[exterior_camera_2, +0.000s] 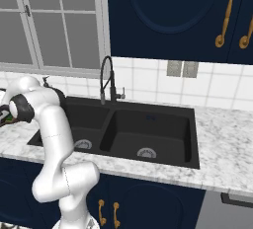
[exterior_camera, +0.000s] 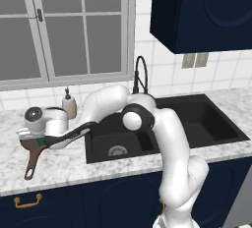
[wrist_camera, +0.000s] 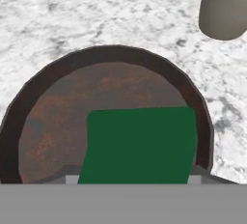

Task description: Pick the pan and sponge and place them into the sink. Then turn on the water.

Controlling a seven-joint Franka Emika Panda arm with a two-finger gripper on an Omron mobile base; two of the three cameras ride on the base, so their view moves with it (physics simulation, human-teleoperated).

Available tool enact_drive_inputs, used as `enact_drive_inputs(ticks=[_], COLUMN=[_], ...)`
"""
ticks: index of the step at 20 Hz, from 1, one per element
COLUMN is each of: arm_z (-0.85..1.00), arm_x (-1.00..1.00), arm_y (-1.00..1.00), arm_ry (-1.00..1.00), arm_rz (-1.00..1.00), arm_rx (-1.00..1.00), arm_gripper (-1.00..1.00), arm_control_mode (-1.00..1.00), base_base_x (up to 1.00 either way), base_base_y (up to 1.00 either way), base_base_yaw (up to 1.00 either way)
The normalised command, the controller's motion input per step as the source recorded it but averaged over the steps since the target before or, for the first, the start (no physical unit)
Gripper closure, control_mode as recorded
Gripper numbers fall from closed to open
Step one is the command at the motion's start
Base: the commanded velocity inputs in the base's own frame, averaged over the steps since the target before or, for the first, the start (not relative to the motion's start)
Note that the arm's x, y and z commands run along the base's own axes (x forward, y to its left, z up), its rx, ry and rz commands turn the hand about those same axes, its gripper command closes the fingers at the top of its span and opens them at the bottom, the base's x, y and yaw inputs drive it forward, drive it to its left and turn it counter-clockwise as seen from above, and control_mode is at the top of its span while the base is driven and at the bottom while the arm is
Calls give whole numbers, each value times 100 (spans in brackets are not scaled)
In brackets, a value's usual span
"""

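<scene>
One sponge lies in one pan; claw grip cannot be told.

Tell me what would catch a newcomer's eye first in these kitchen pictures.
The white arm stretches left across the marble counter, its claw down over a brown pan. In the hand view a green sponge lies inside that pan, and the pan's long handle points toward the counter's front edge. To the right sits the black double sink with its tall coiled faucet, under the window.
</scene>
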Motion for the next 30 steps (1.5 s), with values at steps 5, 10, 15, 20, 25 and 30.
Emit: enact_drive_inputs(ticks=[5,10,15,20,25,30], arm_z=[6,10,2,-1,-22,-46], arm_x=[16,19,22,30,24,18], arm_y=[20,34,23,0,0,0], arm_ry=[1,1,2,0,2,6], arm_rz=[-7,-8,-5,-2,-1,-3], arm_rx=[0,0,0,0,0,2], arm_gripper=[100,100,100,100,100,100], arm_control_mode=[-100,-100,-100,-100,-100,-100], base_base_x=[0,0,0,0,0,0], base_base_y=[0,0,0,0,0,0], base_base_yaw=[0,0,0,0,0,0])
